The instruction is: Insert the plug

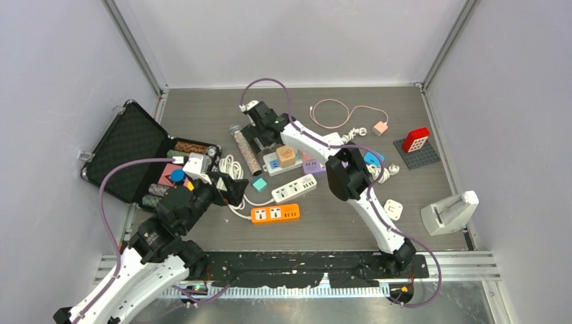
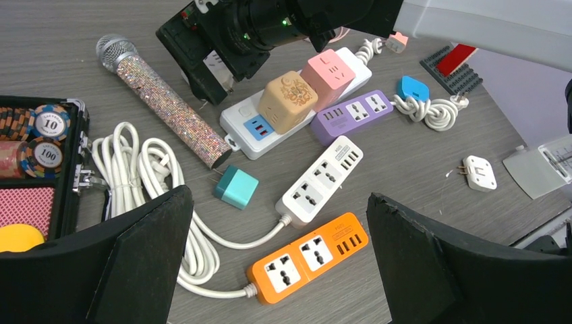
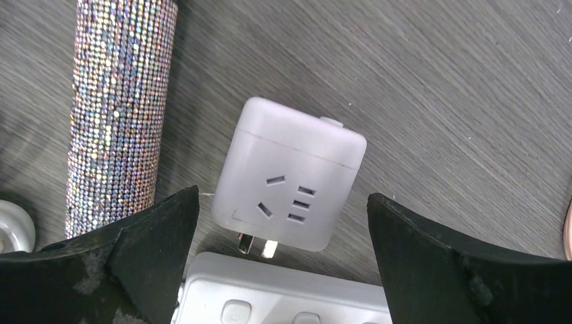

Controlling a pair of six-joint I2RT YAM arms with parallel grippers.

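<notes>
White plug is just lying on the tabletop, prongs right at the edge of the white strip, glitter mic beside it. Right jaws hang wide open over it, gripping nothing. Left jaws wide open too, empty, over the coiled white cable.

Robot test cell in a lab, not a home or shop. Plain grey wall panels box in three sides, with aluminium corner posts and a grey wood-look table. Two white arms are bolted to a black plate at the near edge. Table clutter reads as mixed test props: power strips, glitter microphone, poker chip case, toy bricks.
</notes>
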